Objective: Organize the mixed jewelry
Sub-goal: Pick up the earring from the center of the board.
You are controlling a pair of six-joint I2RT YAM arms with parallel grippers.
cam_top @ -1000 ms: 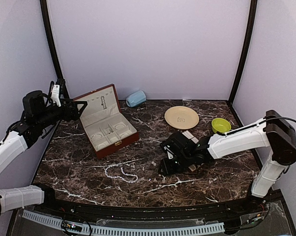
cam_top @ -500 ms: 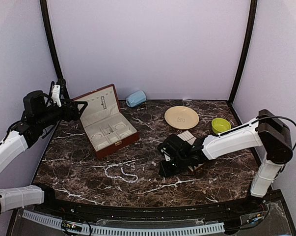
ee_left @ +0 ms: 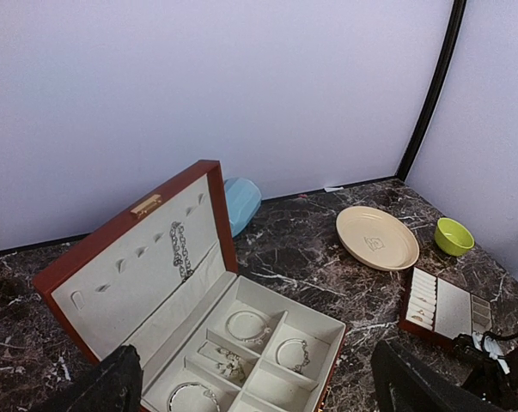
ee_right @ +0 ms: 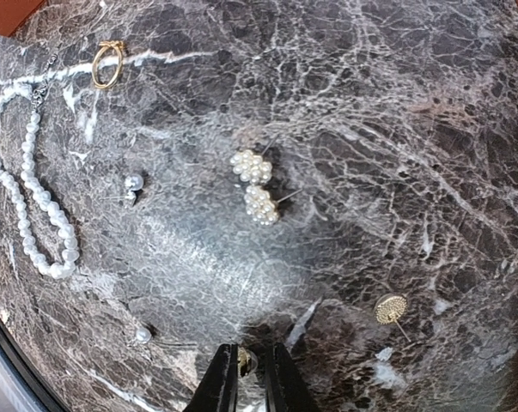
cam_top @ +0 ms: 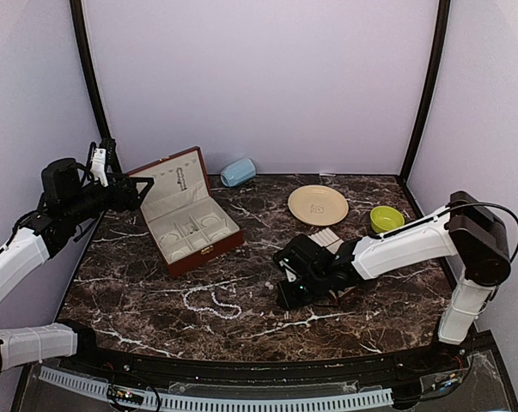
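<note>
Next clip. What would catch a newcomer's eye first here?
Strewn on the dark marble lie a pearl strand, two pearl-cluster earrings and a gold ring. The right gripper sits low among them, jaws narrowed around a tiny gold piece. At back left stands the open red-brown box.

No text is legible; the mark on the plate (cam_top: 303, 209) is unreadable.
</note>
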